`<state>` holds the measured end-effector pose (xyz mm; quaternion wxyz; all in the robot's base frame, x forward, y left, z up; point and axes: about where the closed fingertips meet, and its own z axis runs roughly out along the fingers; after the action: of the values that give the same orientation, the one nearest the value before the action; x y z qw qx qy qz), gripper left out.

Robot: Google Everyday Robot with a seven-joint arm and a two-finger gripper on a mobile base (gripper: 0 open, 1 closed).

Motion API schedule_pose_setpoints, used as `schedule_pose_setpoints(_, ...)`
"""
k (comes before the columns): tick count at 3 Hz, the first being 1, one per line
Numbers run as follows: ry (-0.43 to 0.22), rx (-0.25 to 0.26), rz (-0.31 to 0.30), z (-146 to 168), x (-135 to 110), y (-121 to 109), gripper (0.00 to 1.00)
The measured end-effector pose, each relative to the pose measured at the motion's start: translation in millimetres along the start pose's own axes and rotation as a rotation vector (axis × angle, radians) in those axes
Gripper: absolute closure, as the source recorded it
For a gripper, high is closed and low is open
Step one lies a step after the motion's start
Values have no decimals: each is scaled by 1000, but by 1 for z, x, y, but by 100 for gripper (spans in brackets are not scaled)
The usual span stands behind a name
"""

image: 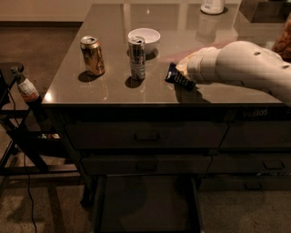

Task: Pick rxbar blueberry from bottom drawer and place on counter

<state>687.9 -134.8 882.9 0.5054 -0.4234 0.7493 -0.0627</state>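
The rxbar blueberry (178, 76), a small dark navy wrapper, sticks out tilted from the end of my white arm, low over the counter (113, 91), with its shadow right under it. My gripper (185, 73) is at the counter's front right part, starting to open around the bar and mostly hidden behind the wrist. The bottom drawer (145, 205) stands pulled open below, and its dark interior looks bare.
A gold can (92, 55), a silver can (137, 58) and a white bowl (143, 35) stand left of the bar. A white container (212, 5) is at the back. Two upper drawers (146, 135) are closed. A bottle (27, 88) sits on a stand at the left.
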Motion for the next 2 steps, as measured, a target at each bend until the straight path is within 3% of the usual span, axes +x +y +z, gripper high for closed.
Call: schedule_pose_setpoints(2, 0, 0, 0, 0, 0, 0, 34)
